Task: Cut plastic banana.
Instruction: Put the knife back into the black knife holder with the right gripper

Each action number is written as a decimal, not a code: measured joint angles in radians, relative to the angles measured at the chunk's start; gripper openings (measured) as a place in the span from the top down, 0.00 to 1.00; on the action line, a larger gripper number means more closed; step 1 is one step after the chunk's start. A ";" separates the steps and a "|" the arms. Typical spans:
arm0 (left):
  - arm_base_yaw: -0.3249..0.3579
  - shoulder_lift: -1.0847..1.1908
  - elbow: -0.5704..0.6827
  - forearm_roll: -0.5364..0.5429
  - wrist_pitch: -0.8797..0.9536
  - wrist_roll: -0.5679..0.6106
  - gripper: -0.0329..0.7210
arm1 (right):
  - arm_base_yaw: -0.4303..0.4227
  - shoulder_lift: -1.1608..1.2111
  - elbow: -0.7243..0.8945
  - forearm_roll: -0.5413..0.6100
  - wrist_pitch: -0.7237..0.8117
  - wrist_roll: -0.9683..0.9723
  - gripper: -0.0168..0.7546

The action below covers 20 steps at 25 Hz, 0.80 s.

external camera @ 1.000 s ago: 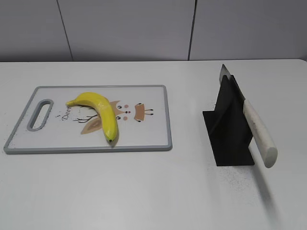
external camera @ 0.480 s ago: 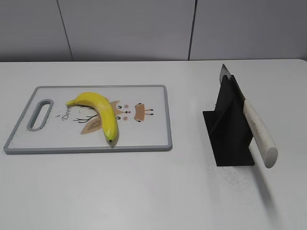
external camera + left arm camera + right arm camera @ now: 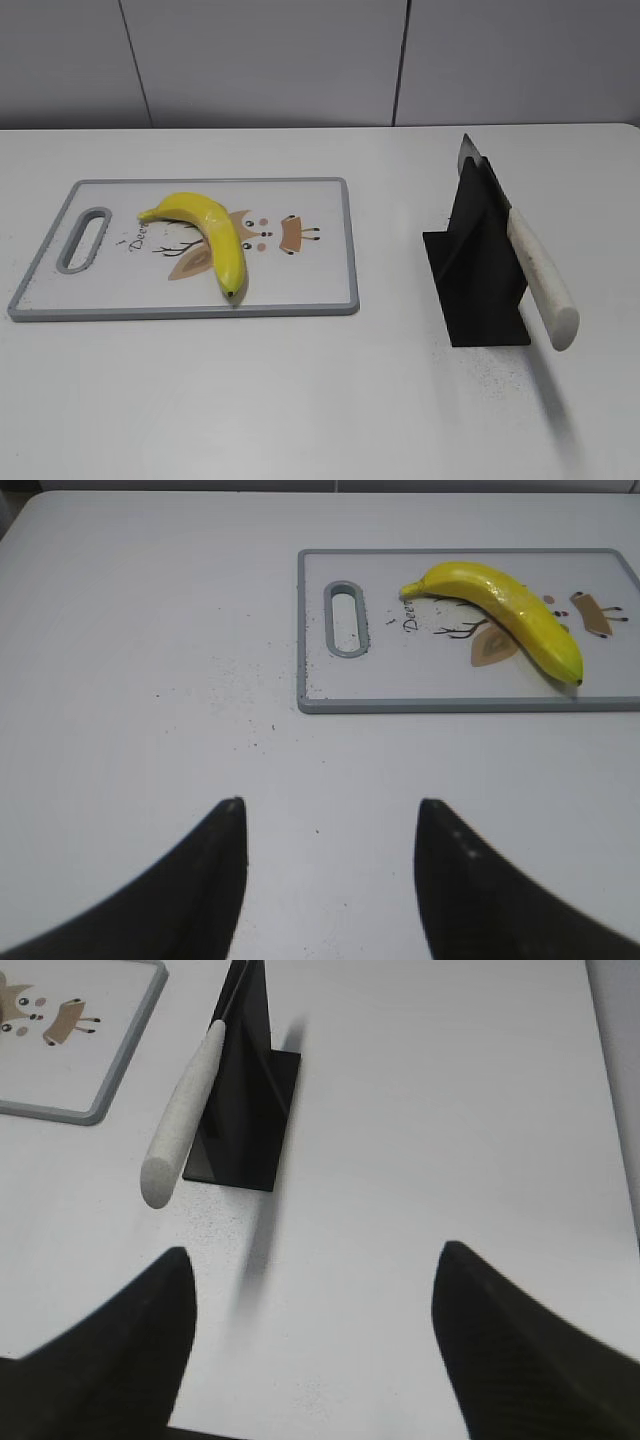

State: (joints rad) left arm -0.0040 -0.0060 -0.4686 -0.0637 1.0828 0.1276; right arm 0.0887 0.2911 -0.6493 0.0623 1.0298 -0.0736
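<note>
Plastic banana (image 3: 505, 605) on cutting board (image 3: 420, 685), well ahead of spread, empty left pincer (image 3: 330, 825), right pincer (image 3: 312, 1280) spread.

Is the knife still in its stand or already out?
In: the knife sits slanted in the black stand, handle free, no gripper touching it.

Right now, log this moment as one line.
banana: whole, on board | knife: in stand | left hand: open, empty | right hand: open, empty

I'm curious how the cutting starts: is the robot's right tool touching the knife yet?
Apart. In the right wrist view the right tool hangs open over bare table, a plain gap short of the knife, which leans in its black stand.
</note>
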 joint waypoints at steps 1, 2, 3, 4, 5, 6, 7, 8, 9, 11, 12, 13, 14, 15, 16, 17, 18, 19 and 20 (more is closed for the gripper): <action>0.000 0.000 0.000 0.000 0.000 0.000 0.26 | 0.001 0.054 -0.023 0.003 0.000 0.000 0.26; 0.000 0.000 0.000 0.000 0.000 0.000 0.26 | 0.007 0.097 -0.041 0.013 0.000 0.000 0.27; 0.000 0.000 0.000 0.000 0.000 0.000 0.26 | 0.014 0.146 -0.061 0.018 -0.001 0.000 0.27; 0.000 0.000 0.000 0.000 0.000 0.000 0.26 | 0.026 0.193 -0.078 0.024 -0.005 0.000 0.28; 0.000 0.000 0.000 0.000 0.000 0.000 0.26 | 0.047 0.231 -0.091 0.027 -0.011 0.000 0.29; 0.000 0.000 0.000 0.000 0.000 0.000 0.26 | 0.074 0.274 -0.104 0.027 -0.019 0.000 0.29; 0.000 0.000 0.000 0.000 0.000 0.000 0.26 | 0.101 0.317 -0.117 0.027 -0.026 0.003 0.29; 0.000 0.000 0.000 0.000 0.000 0.000 0.26 | 0.136 0.359 -0.130 0.026 -0.030 0.015 0.29; 0.000 0.000 0.000 0.000 0.000 0.000 0.26 | 0.174 0.393 -0.141 0.021 -0.033 0.038 0.30; 0.000 0.000 0.000 0.000 0.000 0.000 0.26 | 0.240 0.479 -0.169 0.002 -0.035 0.085 0.30; 0.000 0.000 0.000 0.000 0.000 0.000 0.26 | 0.268 0.516 -0.182 -0.009 -0.035 0.097 0.30; 0.000 0.000 0.000 0.000 0.000 0.000 0.26 | 0.287 0.563 -0.201 -0.017 -0.036 0.112 0.30; 0.000 0.000 0.000 0.000 0.000 0.000 0.26 | 0.296 0.612 -0.222 -0.021 -0.036 0.131 0.30; 0.000 0.000 0.000 0.000 0.000 0.000 0.26 | 0.302 0.665 -0.245 -0.026 -0.037 0.148 0.30; 0.000 0.000 0.000 0.000 0.000 0.000 0.26 | 0.303 0.710 -0.264 -0.034 -0.038 0.167 0.30; 0.000 0.000 0.000 0.000 0.000 0.000 0.26 | 0.303 0.771 -0.286 -0.037 -0.039 0.181 0.30; 0.000 0.000 0.000 0.000 0.000 0.000 0.26 | 0.303 0.830 -0.308 -0.039 -0.039 0.194 0.30; 0.000 0.000 0.000 0.000 0.000 0.000 0.26 | 0.303 0.878 -0.327 -0.039 -0.039 0.206 0.30; 0.000 0.000 0.000 0.000 0.000 0.000 0.26 | 0.303 0.933 -0.348 -0.039 -0.039 0.220 0.30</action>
State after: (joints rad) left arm -0.0040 -0.0060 -0.4686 -0.0637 1.0828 0.1276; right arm 0.3918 1.2238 -0.9974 0.0233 0.9912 0.1461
